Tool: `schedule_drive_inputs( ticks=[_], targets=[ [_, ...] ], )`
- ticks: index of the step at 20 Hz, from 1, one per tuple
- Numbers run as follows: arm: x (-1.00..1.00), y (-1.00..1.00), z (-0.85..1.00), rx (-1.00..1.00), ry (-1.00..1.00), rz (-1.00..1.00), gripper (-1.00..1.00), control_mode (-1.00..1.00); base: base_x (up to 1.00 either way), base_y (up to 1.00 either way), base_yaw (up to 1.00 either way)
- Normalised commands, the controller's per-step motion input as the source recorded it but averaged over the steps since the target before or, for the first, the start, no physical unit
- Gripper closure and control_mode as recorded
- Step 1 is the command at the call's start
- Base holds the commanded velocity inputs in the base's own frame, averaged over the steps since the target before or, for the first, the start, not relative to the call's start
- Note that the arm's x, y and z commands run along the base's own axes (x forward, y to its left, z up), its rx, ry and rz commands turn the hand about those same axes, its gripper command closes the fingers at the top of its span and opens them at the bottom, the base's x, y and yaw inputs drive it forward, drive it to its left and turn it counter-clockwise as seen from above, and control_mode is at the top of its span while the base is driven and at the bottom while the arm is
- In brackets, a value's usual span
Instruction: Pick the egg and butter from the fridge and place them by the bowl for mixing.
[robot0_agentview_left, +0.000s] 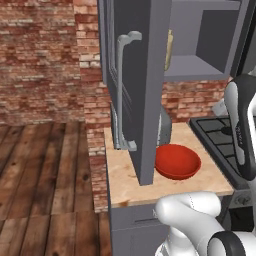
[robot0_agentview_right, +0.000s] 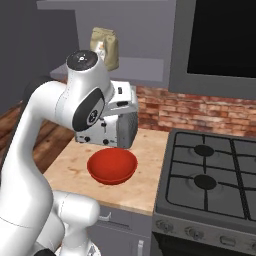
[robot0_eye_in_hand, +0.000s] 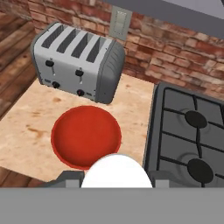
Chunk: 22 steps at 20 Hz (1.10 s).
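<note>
I see the egg (robot0_eye_in_hand: 116, 171) in the hand view as a white dome at the 6 o'clock edge, sitting between the two dark finger tips of the pincer (robot0_eye_in_hand: 116, 177). The jaws stand partly open and closed on the egg, which fills the gap between them. From the egg, the bowl (robot0_eye_in_hand: 86, 136) lies at 11 o'clock, its near rim partly covered by the egg.

The bowl is red, shallow and upright on the wooden table (robot0_eye_in_hand: 30, 131). The silver toaster (robot0_eye_in_hand: 76, 61) stands at 12 o'clock from the bowl, near it but apart, with four slots on top and dark knobs on its front. The stove (robot0_eye_in_hand: 188, 131) is at 3 o'clock from the bowl, just beside it, with two dark burners showing. A brick wall (robot0_eye_in_hand: 175, 43) with a pale outlet plate (robot0_eye_in_hand: 119, 22) runs behind both.

The right base view adds what the hand view lacks: the white arm (robot0_agentview_right: 85, 95) bends over the table above the bowl (robot0_agentview_right: 112, 166), and a tan paper bag (robot0_agentview_right: 105, 47) stands on a grey shelf (robot0_agentview_right: 135, 64) above the toaster (robot0_agentview_right: 120, 125). I cannot see the jaws here.

The left base view adds a dark grey cabinet door (robot0_agentview_left: 137, 85) with a curved handle (robot0_agentview_left: 122, 90), swung out over the table (robot0_agentview_left: 125, 180) at 9 o'clock of the bowl (robot0_agentview_left: 177, 161), hiding most of the toaster.
</note>
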Motion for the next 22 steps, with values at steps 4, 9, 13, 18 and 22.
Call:
schedule_drive_inputs(
  ticks=[4, 9, 13, 18, 22],
  targets=[
    [0.00, 0.00, 0.00, 0.00, 0.00, 0.00, 1.00, 1.00, 0.00, 0.00, 0.00],
    [0.00, 0.00, 0.00, 0.00, 0.00, 0.00, 1.00, 1.00, 0.00, 0.00, 0.00],
    [-0.07, 0.20, 0.00, 0.00, 0.00, 0.00, 1.00, -1.00, 0.00, 0.00, 0.00],
    [-0.04, 0.58, -0.01, -0.01, 0.00, 0.05, 1.00, -1.00, 0.00, 0.00, 0.00],
    [-0.14, 0.44, -0.09, -0.03, -0.03, 0.25, 1.00, -1.00, 0.00, 0.00, 0.00]
  ],
)
